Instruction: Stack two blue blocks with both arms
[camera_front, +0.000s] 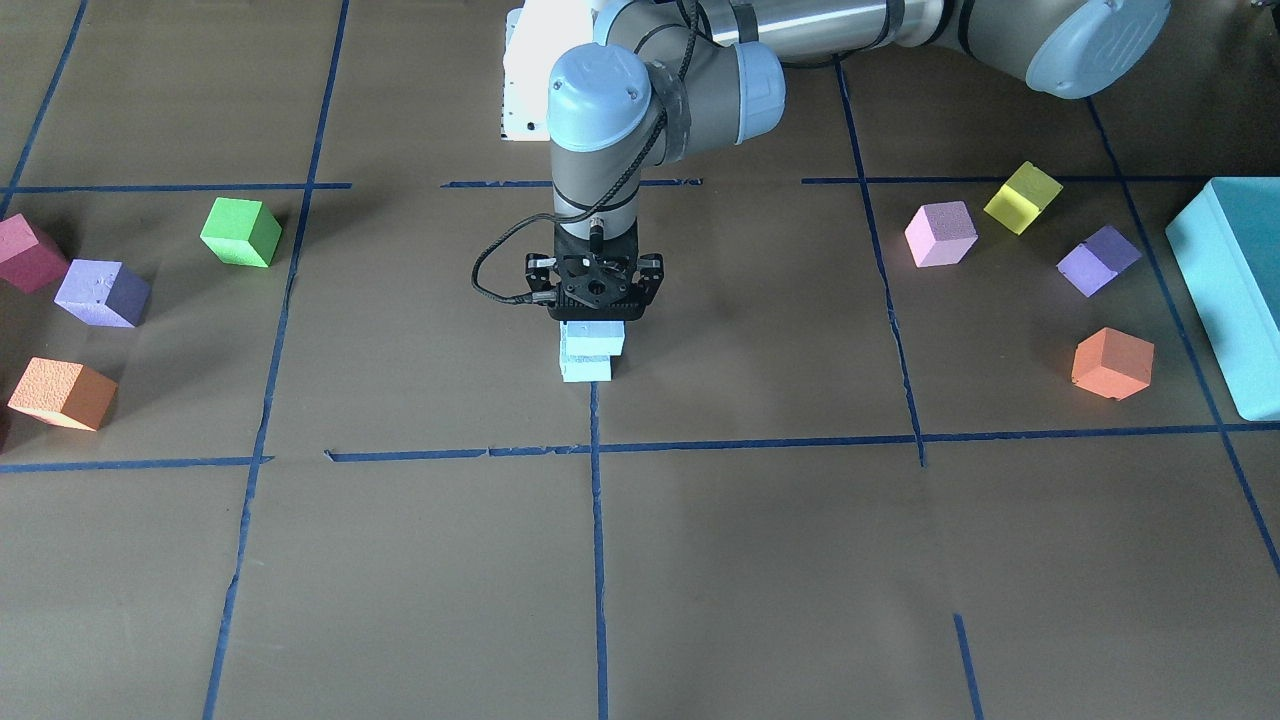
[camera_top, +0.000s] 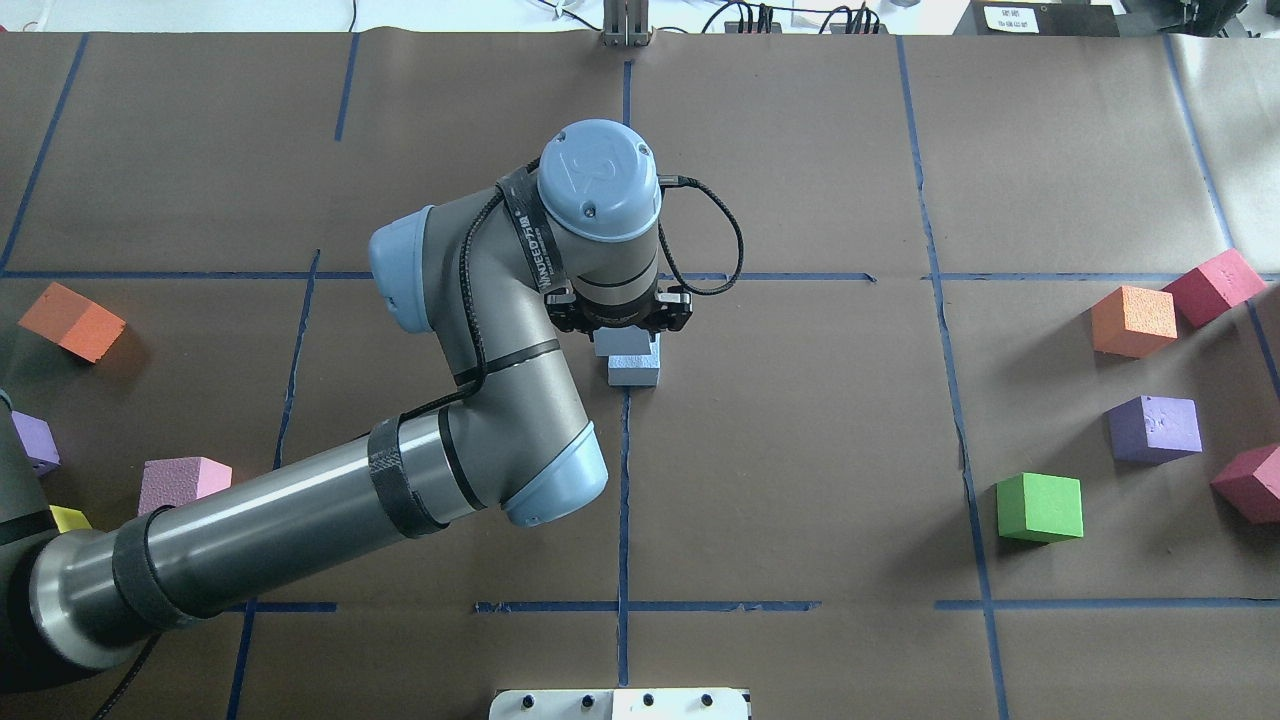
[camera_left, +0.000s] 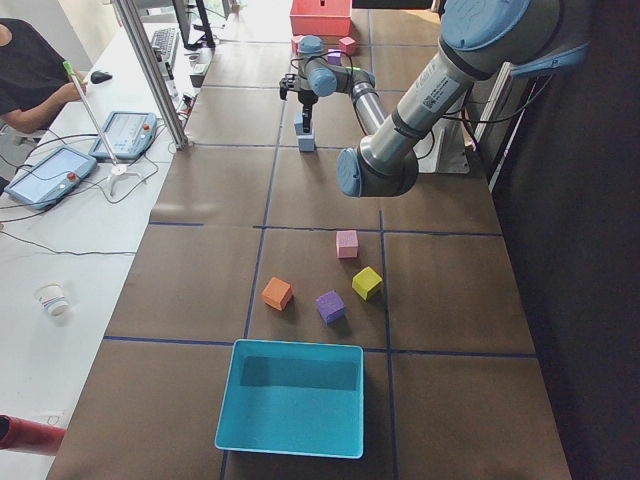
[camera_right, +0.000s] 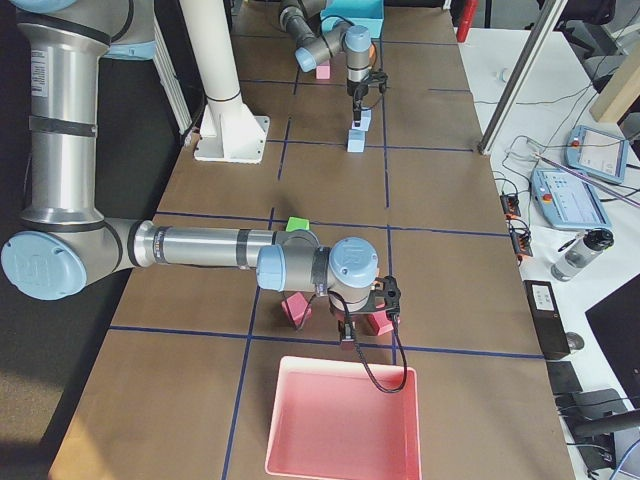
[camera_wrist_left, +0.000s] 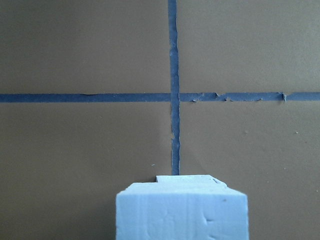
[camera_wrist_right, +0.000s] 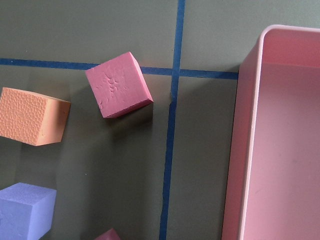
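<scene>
One pale blue block is held just above another at the table's centre, on a tape line. The upper block (camera_front: 592, 337) hangs just above the lower block (camera_front: 586, 369), shifted slightly sideways. My left gripper (camera_front: 594, 312) points straight down over the lower block and appears shut on the upper block; its body hides the fingertips. In the left wrist view the upper block (camera_wrist_left: 181, 212) fills the bottom edge, with a sliver of the lower block (camera_wrist_left: 182, 178) behind it. My right gripper (camera_right: 363, 332) hangs low at the table's right end near a pink tray (camera_right: 342, 425); it is open.
A green cube (camera_top: 1039, 507), orange cube (camera_top: 1133, 320), purple cube (camera_top: 1155, 428) and red cubes (camera_top: 1214, 285) lie on the robot's right. Pink (camera_front: 941, 234), yellow (camera_front: 1022, 197), purple (camera_front: 1098, 260) and orange (camera_front: 1112, 362) cubes and a teal box (camera_front: 1235, 270) lie on its left.
</scene>
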